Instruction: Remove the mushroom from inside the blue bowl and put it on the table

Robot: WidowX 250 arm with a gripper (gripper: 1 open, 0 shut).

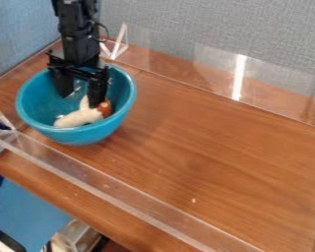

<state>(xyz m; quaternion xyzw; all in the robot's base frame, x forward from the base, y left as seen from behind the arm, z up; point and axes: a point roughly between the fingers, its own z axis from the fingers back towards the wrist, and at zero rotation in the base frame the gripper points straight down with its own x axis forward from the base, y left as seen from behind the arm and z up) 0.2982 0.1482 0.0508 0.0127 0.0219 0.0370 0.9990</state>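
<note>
In the upper left of the frame, the blue bowl stands upright on the table, close to the clear wall that runs from the left side down toward the bottom of the picture. The mushroom is inside the bowl, lying on its side in the lower part of it, with its pale stem toward the left and its reddish-brown cap toward the right. The black gripper reaches down into the bowl from the top of the frame, its jaws spread wide, one finger toward the left and the other toward the right, near the cap. Nothing appears to be held between them, though the dark fingers against the shaded inside of the bowl make it hard to tell whether one of them touches the mushroom. As for progress, the approach looks largely done: the arm is over the right spot and the fingers are below the rim. The rest is left to do: closing on the mushroom, lifting it over the rim, carrying it out and setting it down on the tabletop. The next move probably calls for a small lowering or alignment so that the fingers straddle the mushroom before they close; a grip off to one side could roll it against the bowl's wall.
</note>
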